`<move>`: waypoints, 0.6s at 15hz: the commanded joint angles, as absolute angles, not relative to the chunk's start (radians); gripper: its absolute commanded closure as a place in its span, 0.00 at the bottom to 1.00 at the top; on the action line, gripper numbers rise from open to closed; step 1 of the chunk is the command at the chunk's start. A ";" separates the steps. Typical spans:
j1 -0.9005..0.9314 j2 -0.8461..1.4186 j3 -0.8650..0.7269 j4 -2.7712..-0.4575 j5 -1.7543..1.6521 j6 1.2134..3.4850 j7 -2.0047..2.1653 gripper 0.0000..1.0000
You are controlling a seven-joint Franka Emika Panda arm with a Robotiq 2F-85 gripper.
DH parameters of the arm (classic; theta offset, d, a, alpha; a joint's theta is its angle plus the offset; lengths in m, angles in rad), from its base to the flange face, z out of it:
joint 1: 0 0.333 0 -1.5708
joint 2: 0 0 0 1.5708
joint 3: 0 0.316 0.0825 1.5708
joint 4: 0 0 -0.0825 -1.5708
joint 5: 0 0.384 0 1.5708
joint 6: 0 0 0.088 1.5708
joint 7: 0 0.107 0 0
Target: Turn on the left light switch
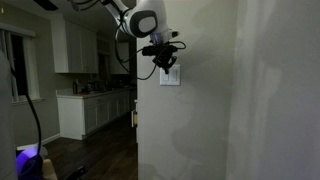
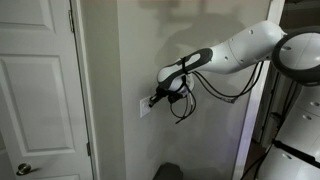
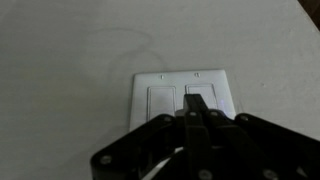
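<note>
The white double wall plate sits on a plain wall and also shows in both exterior views. In the wrist view the left light switch is mostly visible and untouched. Its twin right rocker is partly covered by my gripper. The gripper's black fingers are pressed together and hold nothing. Their tip lies over the upper part of the right rocker, at or very near the plate. Both exterior views show the gripper against the plate.
A white panelled door with a knob stands beside the wall strip that holds the plate. A dim kitchen with white cabinets and a counter lies past the wall's corner. Black cables hang from the wrist.
</note>
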State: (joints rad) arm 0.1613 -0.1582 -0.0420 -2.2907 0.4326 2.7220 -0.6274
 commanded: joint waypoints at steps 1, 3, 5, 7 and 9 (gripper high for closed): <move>0.200 -0.152 -0.058 -2.301 0.546 2.772 -0.740 1.00; 0.212 -0.141 -0.062 -2.290 0.592 2.761 -0.781 1.00; 0.222 -0.130 -0.064 -2.281 0.628 2.755 -0.818 1.00; 0.228 -0.117 -0.062 -2.274 0.653 2.770 -0.842 1.00; 0.231 -0.101 -0.061 -2.264 0.670 2.798 -0.852 1.00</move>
